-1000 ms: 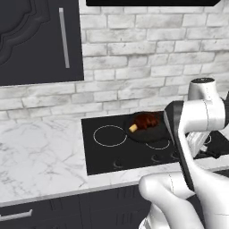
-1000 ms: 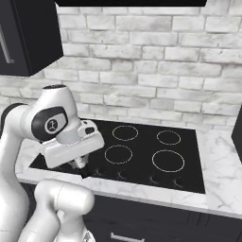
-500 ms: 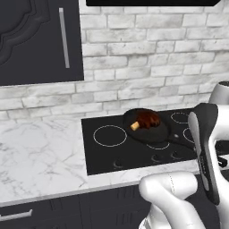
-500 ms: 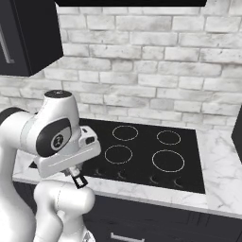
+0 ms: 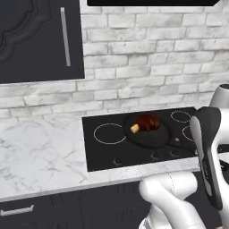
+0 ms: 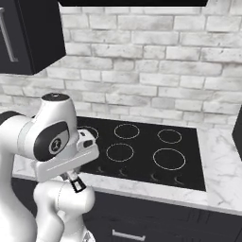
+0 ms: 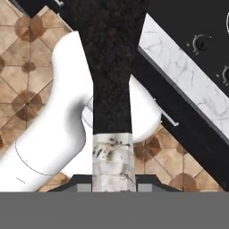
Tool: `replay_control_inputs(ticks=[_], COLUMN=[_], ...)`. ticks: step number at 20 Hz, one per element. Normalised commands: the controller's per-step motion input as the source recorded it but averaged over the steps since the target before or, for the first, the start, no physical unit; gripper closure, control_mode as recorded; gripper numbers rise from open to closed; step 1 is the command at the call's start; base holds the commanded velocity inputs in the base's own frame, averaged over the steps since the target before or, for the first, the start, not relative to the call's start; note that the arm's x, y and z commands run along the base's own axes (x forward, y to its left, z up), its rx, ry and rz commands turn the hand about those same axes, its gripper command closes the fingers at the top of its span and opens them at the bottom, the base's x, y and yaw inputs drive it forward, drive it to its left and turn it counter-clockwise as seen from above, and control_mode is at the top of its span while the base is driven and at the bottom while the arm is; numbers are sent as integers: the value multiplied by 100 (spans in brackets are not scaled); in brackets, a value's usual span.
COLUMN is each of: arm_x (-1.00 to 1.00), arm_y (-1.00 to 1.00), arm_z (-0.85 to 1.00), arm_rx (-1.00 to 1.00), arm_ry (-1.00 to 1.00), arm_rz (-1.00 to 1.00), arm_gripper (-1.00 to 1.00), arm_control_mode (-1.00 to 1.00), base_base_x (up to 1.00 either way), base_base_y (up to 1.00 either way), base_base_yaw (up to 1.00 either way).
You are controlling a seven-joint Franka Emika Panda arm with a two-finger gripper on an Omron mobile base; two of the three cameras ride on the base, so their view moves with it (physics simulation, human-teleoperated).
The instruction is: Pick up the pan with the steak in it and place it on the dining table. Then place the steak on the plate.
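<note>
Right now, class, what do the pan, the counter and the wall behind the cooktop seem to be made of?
Pan: matte black, probably coated metal, no shine. Counter: polished white marble or a look-alike, grey veins. Wall: whitewashed brick, pale blocks with grey mortar lines.

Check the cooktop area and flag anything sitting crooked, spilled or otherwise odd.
Nothing is spilled. The pan is over the cooktop, between the burner rings rather than centred on one, with the steak inside. The gripper is shut on the pan's handle.
</note>
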Motion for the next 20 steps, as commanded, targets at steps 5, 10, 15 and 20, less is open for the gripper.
replay_control_inputs(ticks=[5,10,15,20], arm_x=[0,0,0,0], arm_y=[0,0,0,0], arm_z=[0,0,0,0], arm_rx=[0,0,0,0], arm_ry=[0,0,0,0], arm_rz=[0,0,0,0], arm_gripper=[100,100,100,100], arm_control_mode=[100,100,100,100], base_base_x=[-70,-35,-8,-2], base_base_y=[22,11,2,0], base_base_yaw=[24,39,48,50])
